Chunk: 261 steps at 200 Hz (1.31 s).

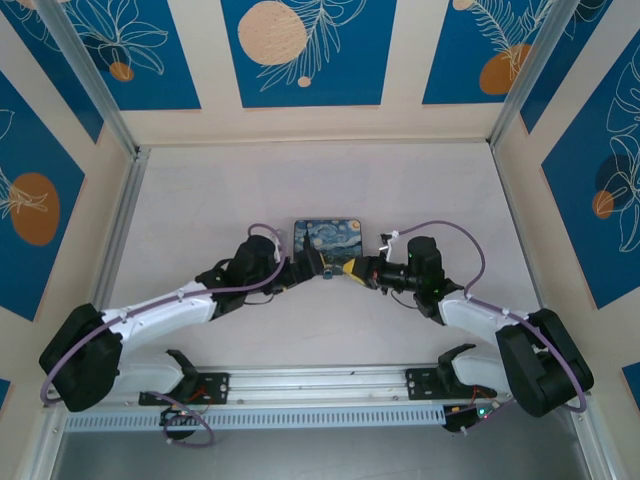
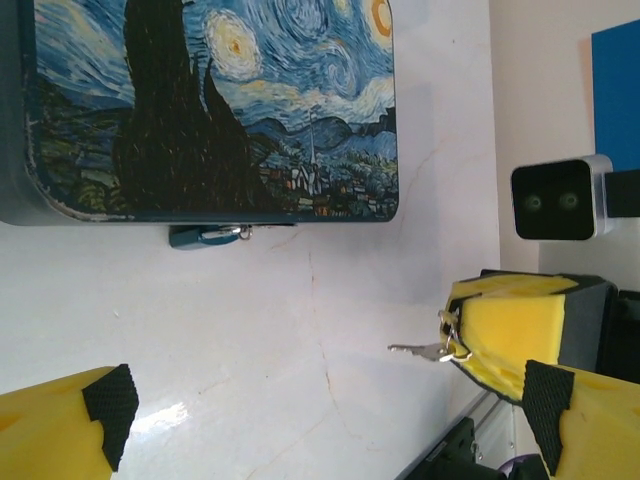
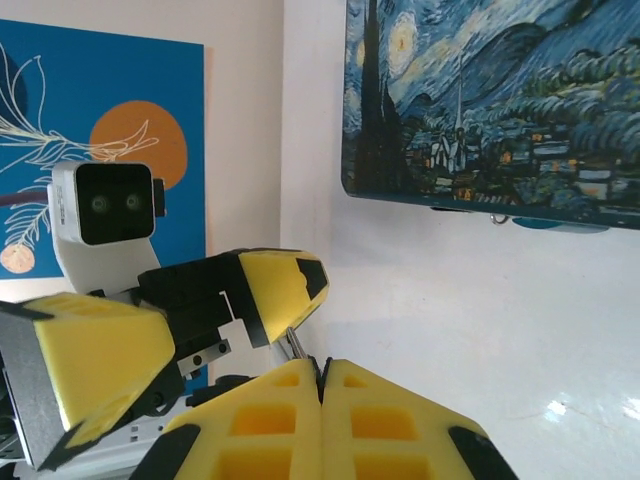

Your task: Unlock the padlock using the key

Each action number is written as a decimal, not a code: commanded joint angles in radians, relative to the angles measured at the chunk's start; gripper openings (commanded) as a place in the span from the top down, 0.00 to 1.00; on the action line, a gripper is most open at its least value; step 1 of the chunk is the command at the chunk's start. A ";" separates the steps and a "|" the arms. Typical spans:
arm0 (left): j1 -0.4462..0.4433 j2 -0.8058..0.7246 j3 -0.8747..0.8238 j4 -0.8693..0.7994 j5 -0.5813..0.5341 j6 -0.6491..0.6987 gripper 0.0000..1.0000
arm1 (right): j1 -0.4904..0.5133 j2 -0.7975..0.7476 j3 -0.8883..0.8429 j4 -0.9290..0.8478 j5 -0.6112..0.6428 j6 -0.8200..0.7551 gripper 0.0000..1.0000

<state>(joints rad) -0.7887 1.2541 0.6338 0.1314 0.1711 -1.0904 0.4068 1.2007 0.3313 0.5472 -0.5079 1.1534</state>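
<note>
The left gripper [image 2: 328, 395] stood spread wide with nothing between its fingers; each finger [image 2: 60, 425] was a blocky yellow wedge of foam-like plastic tipped with a black ribbed pad. The right gripper [image 3: 320, 372] was pressed fully together, its two yellow, waffle-pocketed fingers [image 3: 270, 425] meeting along a thin seam. It pinched the key [image 2: 425, 350], a thin, flat, silvery sliver of metal with a small ring at its head. The key jutted out of the fingertips toward the open space between the two grippers and hung above the table [image 1: 300, 180], whose surface was pale, smooth and faintly glossy, with hairline marbling.

The padlock [image 2: 205, 236] lay on the table hard against the near edge of the box [image 2: 250, 100], its small rounded teal body partly tucked beneath the rim and a glint of thin silvery shackle at its end. It was well apart from the key. The box was a flat, round-cornered rectangular tin whose lid carried a swirling painted night sky in dark blue and yellow. Both grippers faced each other just in front of it
</note>
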 commanded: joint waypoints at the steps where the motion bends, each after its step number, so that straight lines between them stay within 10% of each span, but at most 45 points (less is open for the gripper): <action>1: -0.007 0.034 -0.021 0.093 -0.035 -0.020 0.00 | 0.002 0.026 -0.008 -0.016 -0.027 -0.062 1.00; 261: 0.111 0.293 0.079 0.247 -0.099 0.067 0.00 | -0.135 0.430 0.132 0.224 -0.078 -0.062 1.00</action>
<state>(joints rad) -0.6937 1.5314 0.6785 0.3519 0.0837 -1.0443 0.2810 1.6005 0.4316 0.7368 -0.5663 1.0805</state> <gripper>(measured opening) 0.998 0.064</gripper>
